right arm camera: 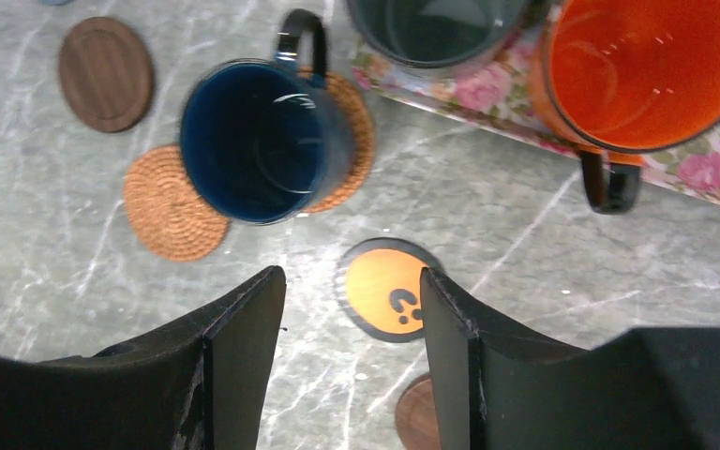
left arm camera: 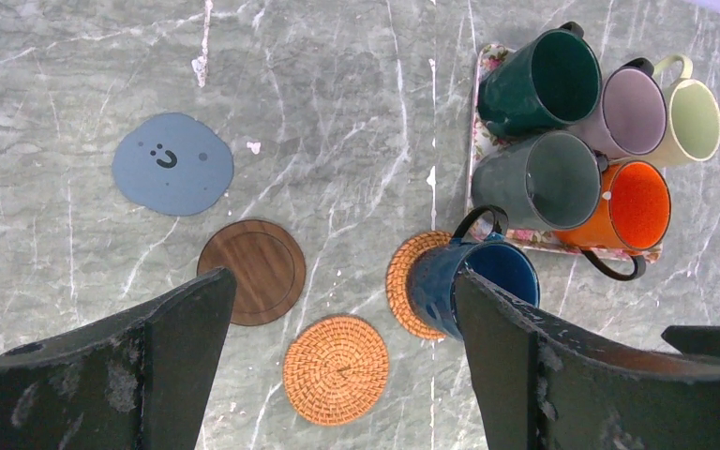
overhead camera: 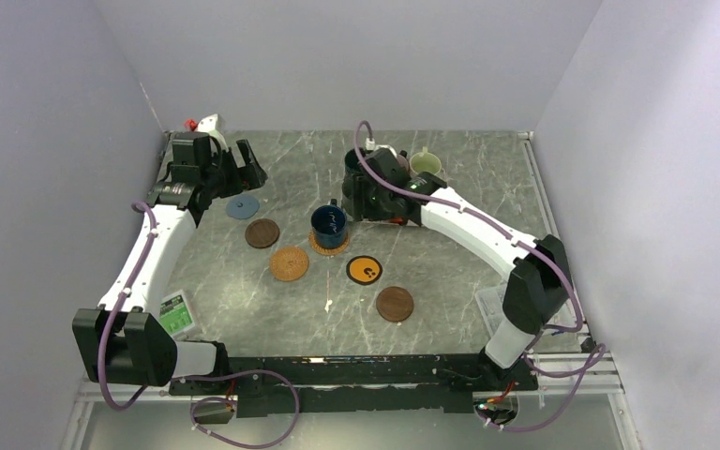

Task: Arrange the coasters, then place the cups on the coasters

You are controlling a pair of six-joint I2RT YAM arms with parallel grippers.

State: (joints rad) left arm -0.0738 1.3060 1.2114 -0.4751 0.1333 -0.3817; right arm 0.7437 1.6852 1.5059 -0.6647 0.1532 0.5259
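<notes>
Right wrist: navy cup seemingly beyond tool.

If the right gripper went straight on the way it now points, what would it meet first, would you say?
Probably the black-and-yellow coaster, which lies between the fingertips of the right gripper in the wrist view. Depth is unclear, so it might touch bare table beside it instead.

Both downward wrist views share the navy cup.
</notes>
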